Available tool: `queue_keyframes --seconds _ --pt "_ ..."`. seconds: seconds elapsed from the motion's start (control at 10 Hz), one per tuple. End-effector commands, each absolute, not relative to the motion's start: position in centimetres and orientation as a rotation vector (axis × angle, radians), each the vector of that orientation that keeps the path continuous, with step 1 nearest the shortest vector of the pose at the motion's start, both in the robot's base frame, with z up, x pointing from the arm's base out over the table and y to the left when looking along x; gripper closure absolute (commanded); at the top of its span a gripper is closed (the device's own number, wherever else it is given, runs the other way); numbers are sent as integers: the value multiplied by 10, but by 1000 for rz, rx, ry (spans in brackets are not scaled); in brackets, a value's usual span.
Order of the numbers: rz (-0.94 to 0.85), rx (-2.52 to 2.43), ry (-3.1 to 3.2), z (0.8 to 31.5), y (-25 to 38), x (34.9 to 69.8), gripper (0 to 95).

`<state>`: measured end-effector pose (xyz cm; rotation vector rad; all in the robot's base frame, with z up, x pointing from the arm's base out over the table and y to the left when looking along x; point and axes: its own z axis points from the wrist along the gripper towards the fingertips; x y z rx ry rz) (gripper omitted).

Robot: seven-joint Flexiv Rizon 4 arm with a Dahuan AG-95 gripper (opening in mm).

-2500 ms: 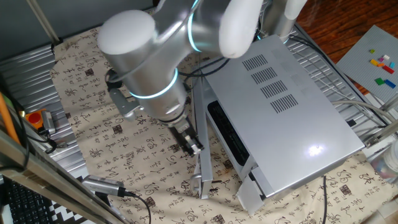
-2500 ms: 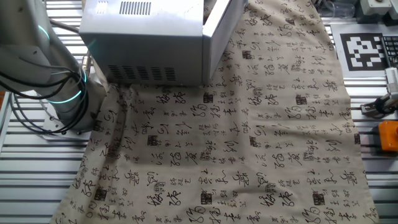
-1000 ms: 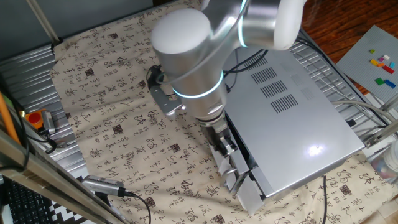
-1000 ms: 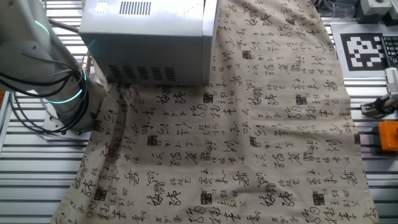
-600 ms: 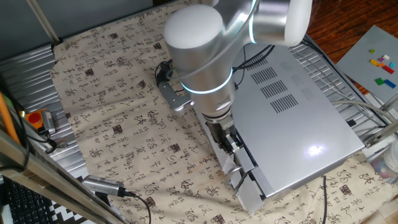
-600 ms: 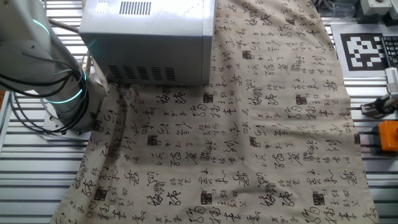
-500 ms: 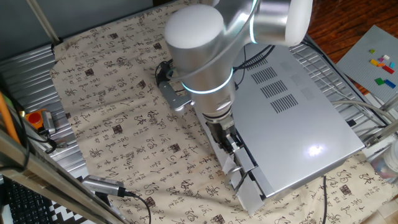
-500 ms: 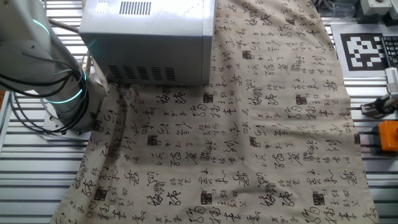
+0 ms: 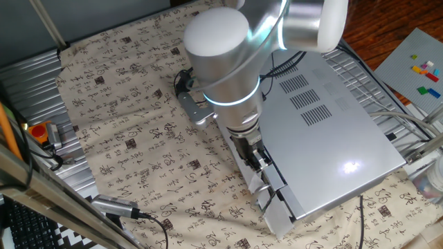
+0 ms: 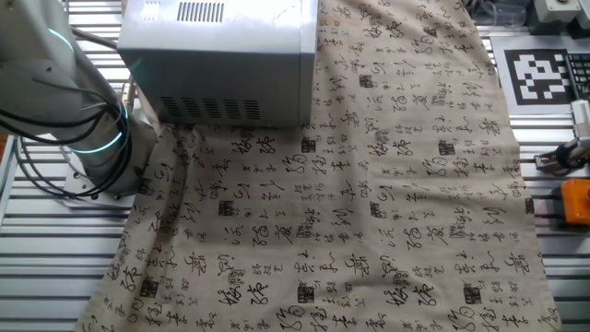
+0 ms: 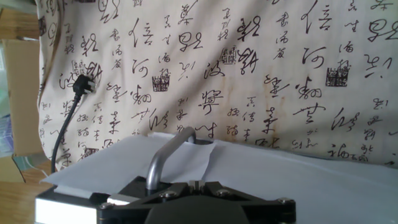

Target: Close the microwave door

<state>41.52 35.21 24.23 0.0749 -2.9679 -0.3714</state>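
Microwave door (image 9: 257,181), a long flat silver-grey panel, lies flush or nearly flush against the front of the microwave (image 9: 325,131), a large silver-grey metal box with four slotted vent grilles on its top. From one fixed view the box sits toward the right edge of the tabletop, its front face turned to the middle of the table. A small silver flap (image 9: 277,214) hangs partly out at the front's near end. In the other fixed view the microwave (image 10: 217,65) stands at the far left of the table, and the door (image 10: 312,55) shows only as a thin strip along its right side, closed up against the body.

The gripper (image 9: 257,160), dark and two-fingered, points down right against the door face, under the white-and-grey robot arm (image 9: 221,62) with its glowing teal ring. Whether its fingers are spread or pressed together cannot be told from this angle. The hand view does settle it: the dark fingers of the gripper (image 11: 199,205) show at the bottom, closed together, with a curved silver metal handle (image 11: 166,155) rising from a pale flat surface just above them.

Beneath everything lies a beige tablecloth printed with black calligraphy characters (image 10: 369,212). A black power plug on a cord (image 11: 81,84) rests on the cloth in the hand view. Near the right edge in the other fixed view sits a black-and-white marker tag (image 10: 548,69).
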Motion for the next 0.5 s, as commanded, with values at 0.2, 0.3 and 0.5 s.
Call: queue_keyframes --seconds 0.2,0.3,0.5 --pt "-373 67 -2947 242 352 412 950" --pt "-367 71 -2923 241 352 411 950" --pt "-362 83 -2938 240 352 410 950"
